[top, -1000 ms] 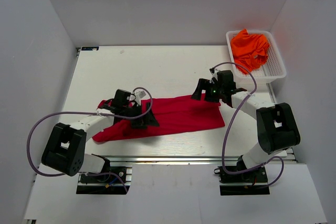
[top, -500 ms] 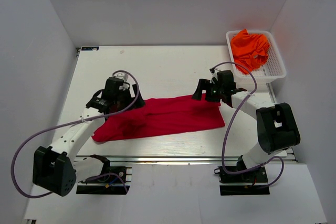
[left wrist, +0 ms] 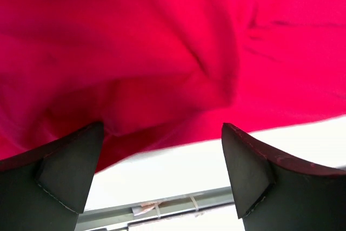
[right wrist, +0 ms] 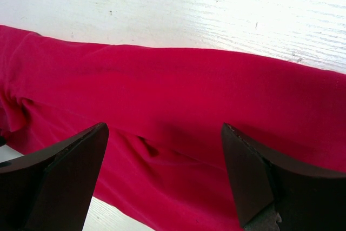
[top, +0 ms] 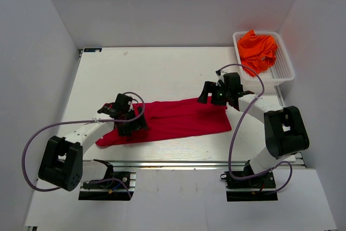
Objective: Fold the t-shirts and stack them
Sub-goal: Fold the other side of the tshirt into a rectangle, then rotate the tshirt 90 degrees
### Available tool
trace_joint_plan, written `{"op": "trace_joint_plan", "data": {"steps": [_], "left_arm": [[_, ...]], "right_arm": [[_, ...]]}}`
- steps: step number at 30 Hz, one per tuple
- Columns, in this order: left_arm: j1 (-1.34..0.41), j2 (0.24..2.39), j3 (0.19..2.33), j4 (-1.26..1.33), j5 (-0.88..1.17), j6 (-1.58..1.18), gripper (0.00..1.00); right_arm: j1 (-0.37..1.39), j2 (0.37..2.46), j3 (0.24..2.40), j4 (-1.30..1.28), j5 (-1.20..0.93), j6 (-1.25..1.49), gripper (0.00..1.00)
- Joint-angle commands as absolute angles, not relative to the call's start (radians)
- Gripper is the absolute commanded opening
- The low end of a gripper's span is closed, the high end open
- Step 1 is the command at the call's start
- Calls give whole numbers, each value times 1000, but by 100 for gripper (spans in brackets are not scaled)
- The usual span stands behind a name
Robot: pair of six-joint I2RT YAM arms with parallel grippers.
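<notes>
A crimson red t-shirt (top: 184,117) lies stretched out flat across the near half of the white table (top: 162,71). My left gripper (top: 135,125) hovers open over the shirt's left part. In the left wrist view its fingers (left wrist: 65,166) straddle the rumpled near edge of the red cloth (left wrist: 162,52) without holding it. My right gripper (top: 212,94) is open above the shirt's far right edge, and the red cloth (right wrist: 189,90) fills the space between its fingers (right wrist: 254,171). Bright orange t-shirts (top: 258,50) are heaped in the basket.
The white mesh basket (top: 275,79) stands at the table's back right corner. A metal rail (left wrist: 162,206) runs along the table's near edge, just past the shirt's hem. White walls close in the table on three sides.
My left arm shifted a little to the left over the shirt's left near part. The right arm and the shirt have not moved.
</notes>
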State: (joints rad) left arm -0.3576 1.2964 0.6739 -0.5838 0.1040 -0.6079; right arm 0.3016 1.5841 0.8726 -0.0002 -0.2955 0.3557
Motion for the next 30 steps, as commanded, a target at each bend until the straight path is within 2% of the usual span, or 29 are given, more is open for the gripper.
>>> {"op": "trace_joint_plan", "data": {"steps": [1,7,14,27,30], "left_arm": [[-364,1204,647,-563,155,-615,100],[-364,1181,718,-594,78,-603,100],[-331,1170,860,-702,-219,-692,100],[-186,1573,842,-516,-130,-712,99],[-163,1653,902,-436,-91,-684,99]], "right_arm": [[298,1568,871,8,-307,344,90],[299,1566,874,9,-305,342,90],[298,1552,874,6,-285,339,90],[304,1675,874,17,-223,364,90],[307,1690,844,9,-230,373,90]]}}
